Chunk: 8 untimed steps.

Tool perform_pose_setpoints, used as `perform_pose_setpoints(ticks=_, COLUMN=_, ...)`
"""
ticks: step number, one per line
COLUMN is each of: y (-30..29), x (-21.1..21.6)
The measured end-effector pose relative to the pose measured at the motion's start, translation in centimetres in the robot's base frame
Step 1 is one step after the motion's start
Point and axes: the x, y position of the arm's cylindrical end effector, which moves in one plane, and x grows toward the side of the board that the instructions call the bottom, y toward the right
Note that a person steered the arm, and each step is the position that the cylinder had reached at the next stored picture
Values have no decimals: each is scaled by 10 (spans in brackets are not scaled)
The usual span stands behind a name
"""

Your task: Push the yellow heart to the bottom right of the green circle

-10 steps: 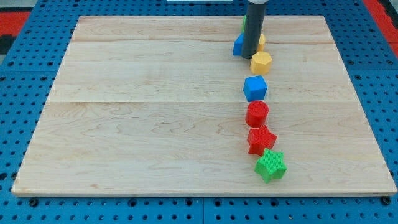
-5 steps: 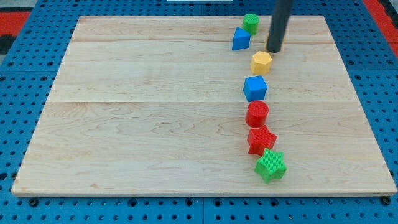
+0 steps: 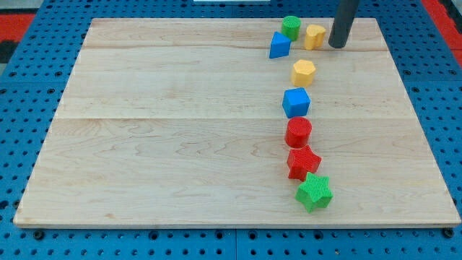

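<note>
The yellow heart (image 3: 314, 36) lies near the board's top edge, just right of and slightly below the green circle (image 3: 291, 27). My tip (image 3: 336, 45) rests on the board just right of the yellow heart, with a small gap between them. The dark rod rises out of the view's top.
A blue triangle (image 3: 279, 45) sits below-left of the green circle. Below them a column runs down the board: yellow hexagon (image 3: 303, 72), blue cube (image 3: 296, 102), red cylinder (image 3: 298, 133), red star (image 3: 303, 162), green star (image 3: 314, 191). The wooden board (image 3: 180, 130) lies on a blue pegboard.
My tip moved right, from beside the blue triangle to right of the yellow heart. The heart, hidden behind the rod before, now shows beside the green circle.
</note>
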Motion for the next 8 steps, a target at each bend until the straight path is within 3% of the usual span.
perform_pose_setpoints(ticks=2, y=-80, x=-21)
perform_pose_setpoints(ticks=5, y=-89, x=-29)
perform_pose_setpoints(ticks=6, y=-124, x=-26)
perform_pose_setpoints(ticks=7, y=-151, x=-15)
perform_pose_setpoints(ticks=8, y=-130, x=21)
